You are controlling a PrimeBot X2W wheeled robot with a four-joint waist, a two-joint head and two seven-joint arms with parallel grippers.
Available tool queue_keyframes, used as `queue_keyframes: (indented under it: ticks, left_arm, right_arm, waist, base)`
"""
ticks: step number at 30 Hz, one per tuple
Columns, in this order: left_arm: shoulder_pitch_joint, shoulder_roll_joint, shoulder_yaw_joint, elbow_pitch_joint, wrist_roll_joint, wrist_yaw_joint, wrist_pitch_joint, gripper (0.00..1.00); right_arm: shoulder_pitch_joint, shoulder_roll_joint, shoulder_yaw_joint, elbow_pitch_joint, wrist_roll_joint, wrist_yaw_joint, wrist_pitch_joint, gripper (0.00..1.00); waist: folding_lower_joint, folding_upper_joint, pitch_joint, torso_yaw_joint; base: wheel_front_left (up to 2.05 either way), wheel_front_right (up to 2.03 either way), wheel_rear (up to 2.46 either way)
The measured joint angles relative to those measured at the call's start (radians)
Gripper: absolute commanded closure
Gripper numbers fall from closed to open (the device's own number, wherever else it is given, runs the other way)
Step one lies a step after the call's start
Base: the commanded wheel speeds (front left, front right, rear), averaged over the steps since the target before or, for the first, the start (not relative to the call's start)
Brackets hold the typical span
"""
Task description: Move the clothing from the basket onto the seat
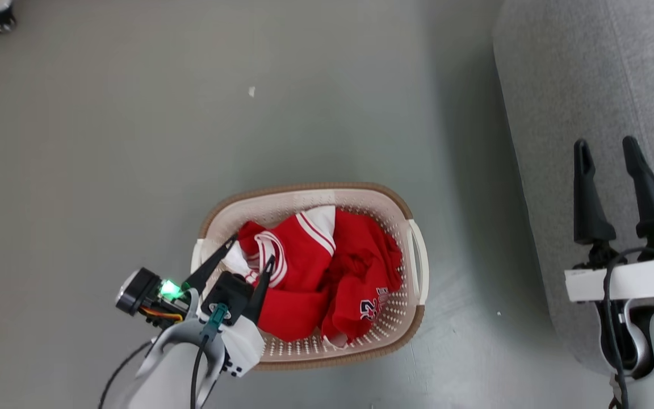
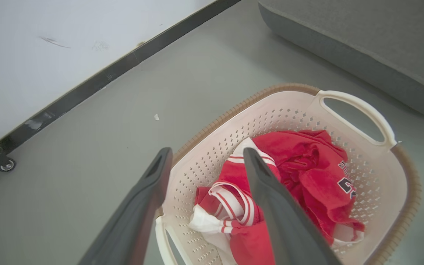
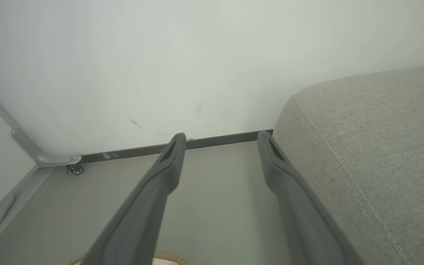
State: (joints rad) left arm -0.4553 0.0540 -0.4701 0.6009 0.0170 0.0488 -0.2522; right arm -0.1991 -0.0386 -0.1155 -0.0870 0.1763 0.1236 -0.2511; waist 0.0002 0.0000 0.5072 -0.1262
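Two long dark fingers of the left gripper (image 2: 207, 151) stand wide apart, and nothing is held between them. This gripper (image 1: 252, 249) hangs over the near left end of the one basket (image 1: 401, 307). One finger points at the brown rim and the other one points over the clothing (image 1: 310, 267). Whether a fingertip touches the cloth, I cannot tell. The clothing (image 2: 307, 173) lies all inside the basket (image 2: 289, 114), just ahead and to the right of this hand, as one red heap. One part has white striped trim and one part has printed numbers, but I cannot count the pieces for sure. The basket has two side handles, one close under the left gripper and one on the far side from it. Beyond that handle there is bare floor, and then the one seat (image 1: 588, 68), well apart from the left gripper. The right gripper (image 1: 605, 143) also holds its two fingers wide and empty. The seat (image 3: 381, 147) is just beside it on its right. Ahead of the right gripper (image 3: 222, 135) are the floor and a white wall.
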Motion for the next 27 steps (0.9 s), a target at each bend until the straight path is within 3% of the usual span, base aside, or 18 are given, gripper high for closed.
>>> queue_keyframes:
  ticks: [12,27]
  left_arm:
    - [-0.087,0.008,-0.038,0.031,0.05,-0.003,0.0,0.0]
    - [-0.184,0.026,-0.128,0.14,0.125,-0.081,0.002,0.0]
  right_arm:
    - [-0.154,-0.002,0.017,0.016,0.007,0.0,-0.001,0.0]
    - [-0.372,-0.005,0.043,0.101,-0.011,0.0,-0.004,0.0]
  waist:
    - [0.0,0.0,0.127,-0.031]
    - [0.0,0.0,0.257,-0.063]
  base:
    - [0.0,0.0,0.0]
    - [0.0,0.0,0.0]
